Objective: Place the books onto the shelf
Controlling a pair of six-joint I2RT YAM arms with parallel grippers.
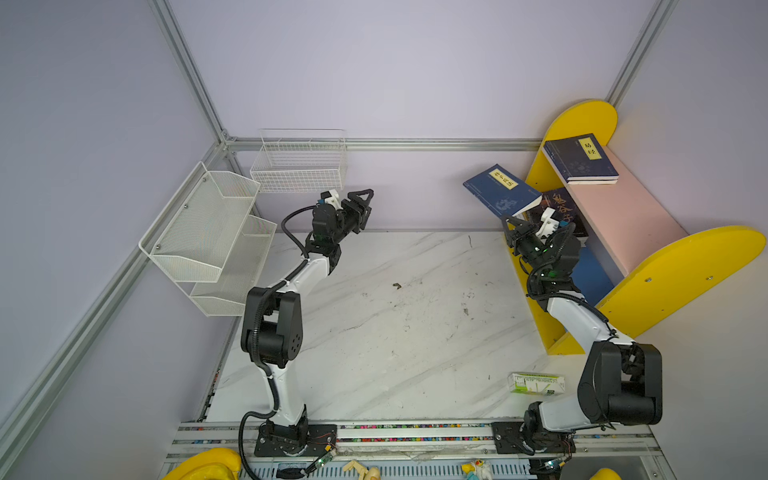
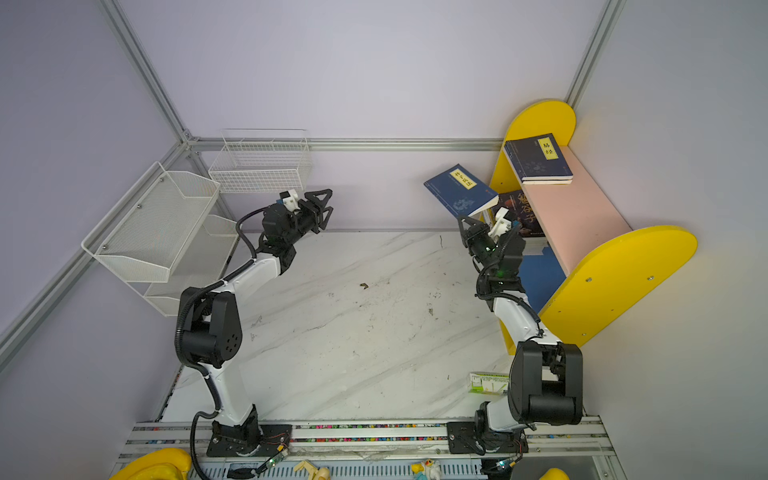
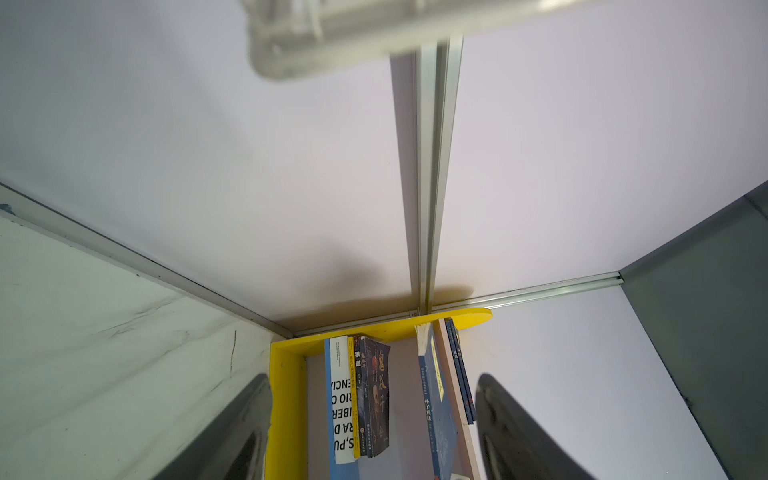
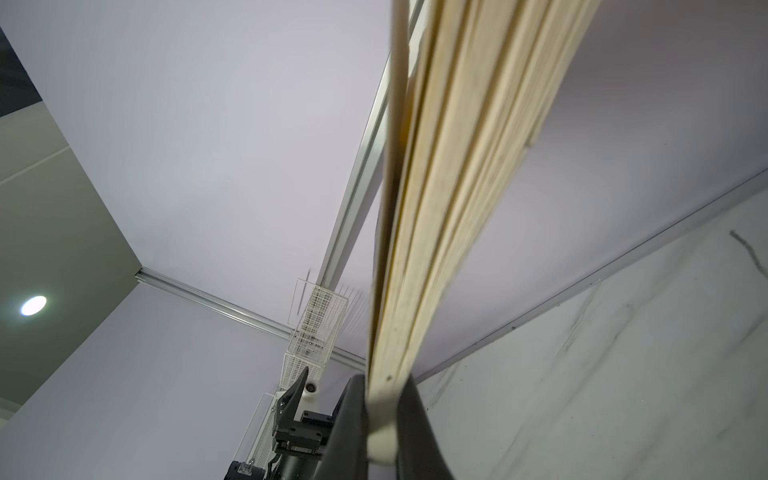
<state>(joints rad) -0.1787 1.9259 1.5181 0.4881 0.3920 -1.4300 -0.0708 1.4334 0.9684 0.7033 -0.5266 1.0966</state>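
Note:
In both top views my right gripper (image 1: 512, 221) (image 2: 468, 222) is shut on the lower corner of a navy book with a yellow label (image 1: 500, 191) (image 2: 459, 189), holding it tilted in the air beside the shelf (image 1: 623, 220). The right wrist view shows its cream page edges (image 4: 457, 166) pinched between the jaws (image 4: 382, 399). Another navy book (image 1: 582, 160) lies flat on the pink upper board. A dark Chinese-titled book (image 1: 559, 205) lies flat in the lower compartment, above a white book (image 3: 343, 399). My left gripper (image 1: 363, 203) (image 3: 372, 380) hangs open and empty, well left of the shelf.
A white mesh tiered rack (image 1: 208, 232) and a white wire basket (image 1: 299, 162) hang on the left and back walls. A small green-and-white box (image 1: 536, 382) lies on the marble table (image 1: 395, 332) by the right arm's base.

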